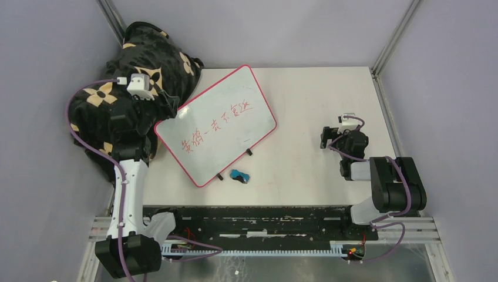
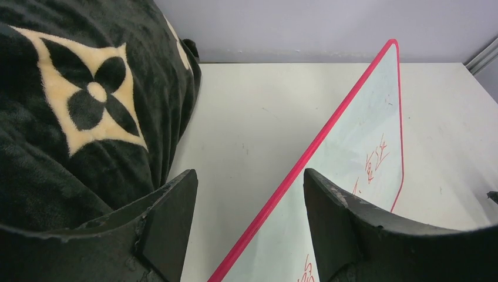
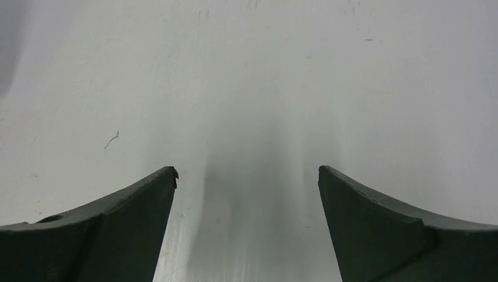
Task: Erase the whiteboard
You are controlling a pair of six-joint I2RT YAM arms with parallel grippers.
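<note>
— Why are the left fingers (image 2: 173, 214) spread at the corner of the whiteboard (image 1: 217, 126)?
— They straddle its red rim, probably to steady it. It lies slanted, left of centre on the counter (image 1: 311, 117), writing unerased.
— The right fingers (image 3: 132, 220)?
— Parted too, empty, well apart from the eraser (image 1: 239, 175) beside the board.

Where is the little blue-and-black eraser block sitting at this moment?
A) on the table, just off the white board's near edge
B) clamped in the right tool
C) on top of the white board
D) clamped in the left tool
A: the small blue-and-black eraser block lies on the pale grey table beside the near edge of the large white board with the red-pink rim, while the left tool and right tool both stand open without it.
</note>
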